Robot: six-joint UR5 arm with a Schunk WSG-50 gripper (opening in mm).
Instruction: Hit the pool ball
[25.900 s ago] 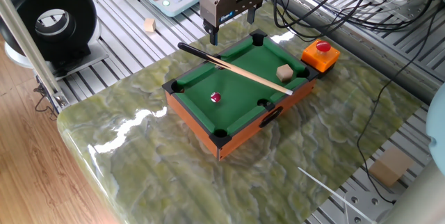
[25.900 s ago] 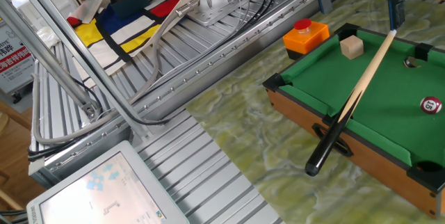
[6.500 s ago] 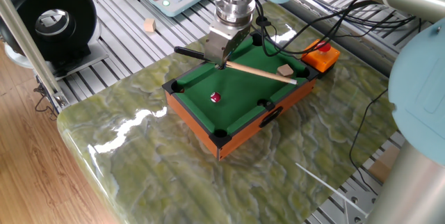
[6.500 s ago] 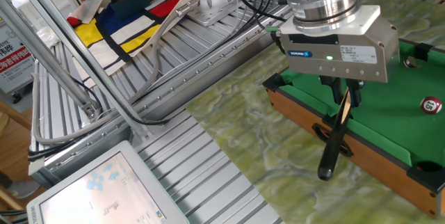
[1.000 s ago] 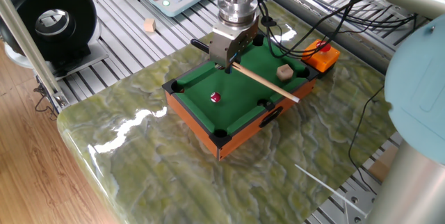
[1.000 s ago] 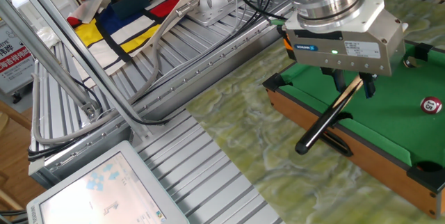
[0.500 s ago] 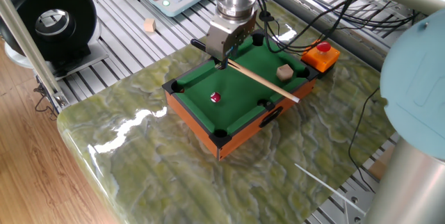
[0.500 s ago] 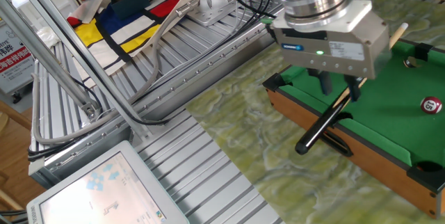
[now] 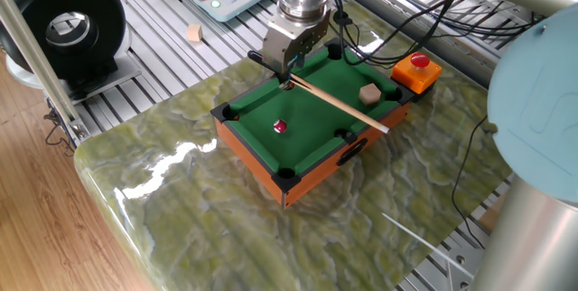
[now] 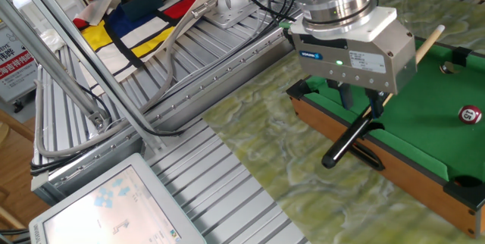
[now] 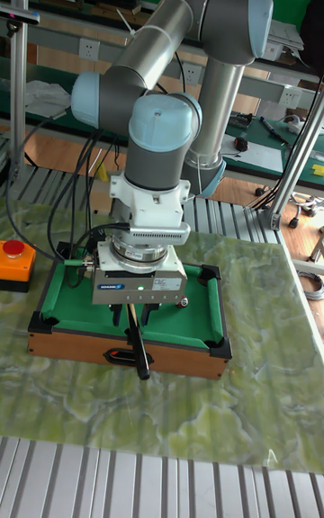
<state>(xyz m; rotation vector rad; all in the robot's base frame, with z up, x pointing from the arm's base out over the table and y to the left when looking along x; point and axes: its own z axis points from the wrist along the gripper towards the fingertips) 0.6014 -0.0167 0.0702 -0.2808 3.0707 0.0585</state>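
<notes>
The pool ball (image 9: 280, 126) is a tiny dark-red ball with a white spot, resting on the green felt of the mini pool table (image 9: 248, 142); it also shows at the right edge of the other fixed view (image 10: 470, 114). A cue stick (image 9: 339, 106) lies slanted across the table, its black butt (image 10: 345, 145) overhanging the rim. My gripper (image 9: 283, 75) stands over the cue near the butt end, its fingers (image 10: 345, 92) straddling the stick with a narrow gap. The ball is well apart from the gripper. In the tall fixed view my gripper (image 11: 137, 306) hides most of the cue.
A tan wooden cube (image 9: 368, 94) sits on the felt near the far corner pocket. A red button on an orange box (image 9: 417, 70) stands just beyond the table. Cables hang behind the arm. A small wooden block (image 9: 194, 32) lies on the slatted bench.
My gripper has slid along the cue toward its black butt end. The cue itself has shifted a little, and the ball has not moved.
</notes>
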